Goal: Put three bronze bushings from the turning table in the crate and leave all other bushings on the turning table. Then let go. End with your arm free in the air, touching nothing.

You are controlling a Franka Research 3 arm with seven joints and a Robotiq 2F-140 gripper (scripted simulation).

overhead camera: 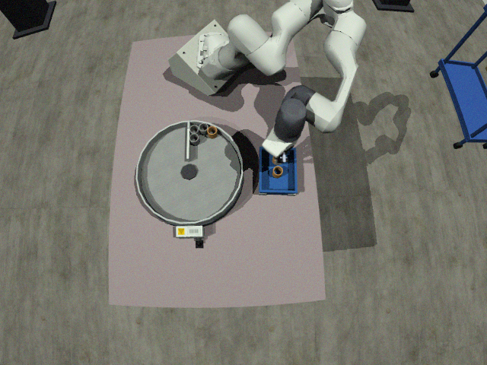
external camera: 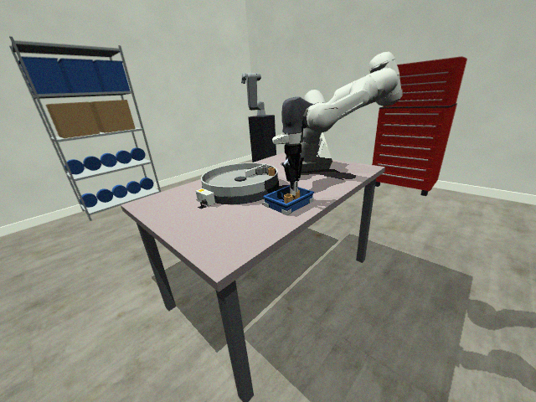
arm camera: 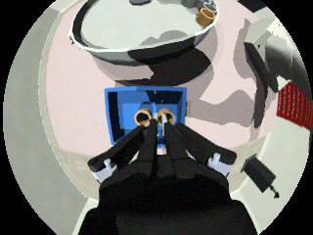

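My gripper (overhead camera: 279,160) (external camera: 294,189) (arm camera: 159,117) reaches down into the blue crate (overhead camera: 262,176) (external camera: 276,203) (arm camera: 117,127) and is shut on a bronze bushing (overhead camera: 274,160) (arm camera: 167,117). The hand hides most of that bushing from above. A second bronze bushing (overhead camera: 277,171) (external camera: 287,198) (arm camera: 143,117) lies free on the crate floor right beside it. On the turning table (overhead camera: 189,220) (external camera: 234,190) (arm camera: 78,29) one bronze bushing (overhead camera: 211,130) (external camera: 271,171) (arm camera: 206,16) stands at the back rim next to three grey bushings (overhead camera: 195,137), by the table's grey divider bar (overhead camera: 187,141).
The crate stands on the pink table top (overhead camera: 220,267) just right of the turning table. The robot's base (overhead camera: 196,58) is at the back. A labelled control box (overhead camera: 189,231) sits at the turning table's front. A blue cart (overhead camera: 468,98) stands off to the right.
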